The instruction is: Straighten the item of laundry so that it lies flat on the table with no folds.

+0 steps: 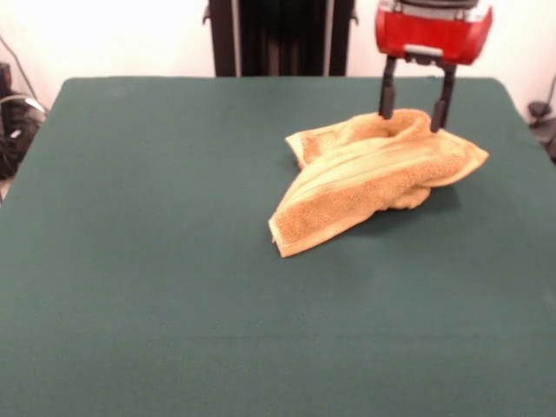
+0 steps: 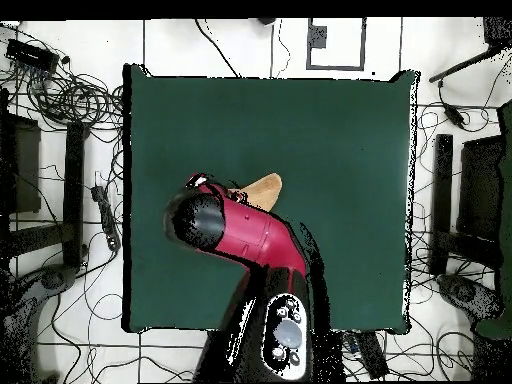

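Towel [image 1: 373,178] sits bunched and folded over itself toward two o'clock on the table [image 1: 156,261]. The gripper [image 1: 415,115] stands spread wide, fingers hovering well above the towel, apparently gripping nothing yet, probably lined up to pinch that fold.

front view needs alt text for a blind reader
A crumpled, folded orange-tan towel lies on a dark green table, right of centre. The red arm's open gripper hovers well above the towel, fingers apart and empty.
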Robot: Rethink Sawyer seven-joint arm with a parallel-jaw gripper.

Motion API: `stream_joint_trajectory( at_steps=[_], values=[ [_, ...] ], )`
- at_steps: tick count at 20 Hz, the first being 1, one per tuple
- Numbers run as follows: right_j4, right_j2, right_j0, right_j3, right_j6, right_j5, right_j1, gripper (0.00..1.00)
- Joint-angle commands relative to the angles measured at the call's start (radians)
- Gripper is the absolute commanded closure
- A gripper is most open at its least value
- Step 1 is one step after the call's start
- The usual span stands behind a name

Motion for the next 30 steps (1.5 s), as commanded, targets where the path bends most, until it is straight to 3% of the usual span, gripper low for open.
stream_joint_trajectory(
  at_steps=[1,5,8,11,19,24,30],
  values=[
    [0.008,0.181,-0.050,0.089,0.163,-0.151,0.039,0.00],
    [0.006,0.202,-0.058,0.115,0.211,-0.243,0.053,0.00],
    [0.015,0.139,-0.015,0.089,0.212,-0.195,0.059,0.00],
    [0.032,0.151,-0.029,0.096,0.197,-0.111,0.059,0.00],
    [0.052,0.097,0.005,0.159,0.243,-0.075,0.015,0.00],
    [0.020,0.080,-0.014,0.138,0.187,0.000,-0.004,0.00],
    [-0.029,0.133,-0.091,0.041,0.079,-0.015,0.067,0.00]
  ],
)
